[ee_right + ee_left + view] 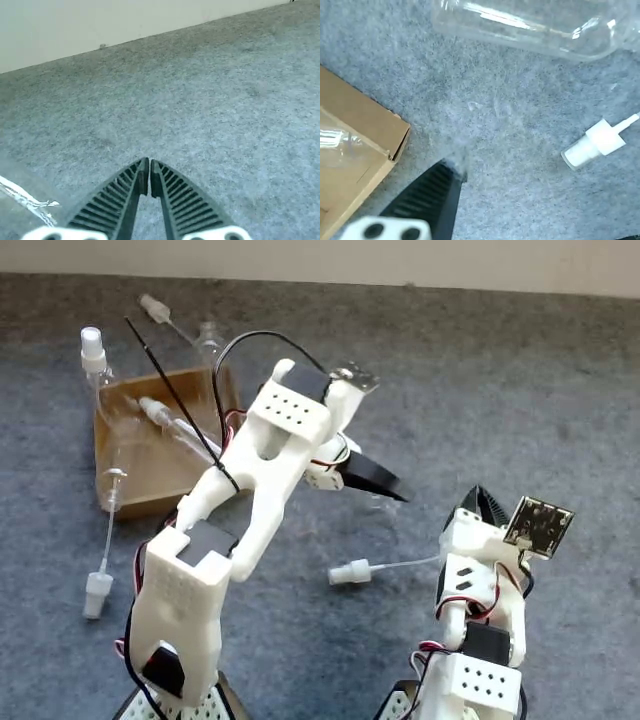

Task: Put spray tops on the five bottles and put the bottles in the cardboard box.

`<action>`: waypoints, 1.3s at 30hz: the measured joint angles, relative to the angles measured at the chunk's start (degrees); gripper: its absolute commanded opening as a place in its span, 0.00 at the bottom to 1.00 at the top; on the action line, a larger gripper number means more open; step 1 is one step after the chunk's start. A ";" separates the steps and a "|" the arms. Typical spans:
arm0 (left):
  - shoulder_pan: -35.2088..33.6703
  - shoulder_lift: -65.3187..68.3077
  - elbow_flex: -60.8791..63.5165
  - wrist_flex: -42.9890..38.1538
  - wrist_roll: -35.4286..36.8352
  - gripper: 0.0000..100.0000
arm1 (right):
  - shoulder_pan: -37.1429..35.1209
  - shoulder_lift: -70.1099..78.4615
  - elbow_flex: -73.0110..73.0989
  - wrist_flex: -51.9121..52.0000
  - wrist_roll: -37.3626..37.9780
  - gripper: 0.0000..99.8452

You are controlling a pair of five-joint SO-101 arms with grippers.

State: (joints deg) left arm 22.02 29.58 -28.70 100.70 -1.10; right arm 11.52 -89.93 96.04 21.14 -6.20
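From the high view we see the cardboard box (pixel 150 502) on the left, bottles with tops lying inside and its open mouth free for a drop from above; the left gripper (pixel 376 480) hangs to the box's right, and a loose spray top (pixel 350 572) lies on open carpet (pixel 520 380) between the arms, which we judge either could reach; the right gripper (pixel 483 502) sits well apart. In the left wrist view the pincer looks spread, with one finger (pixel 432 195) showing over bare carpet between the box corner and a clear bottle (pixel 530 25) lying on its side; we judge it poised to fetch that bottle. In the right wrist view the pincer is pressed together on nothing, with wide carpet ahead.
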 measured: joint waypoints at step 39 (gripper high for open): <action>6.07 0.00 4.22 0.18 -19.25 0.93 | 0.00 -0.09 0.00 -2.37 0.00 0.02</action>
State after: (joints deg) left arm 28.09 29.58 -24.48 100.88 -20.35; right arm 11.52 -90.02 96.04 18.77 -6.20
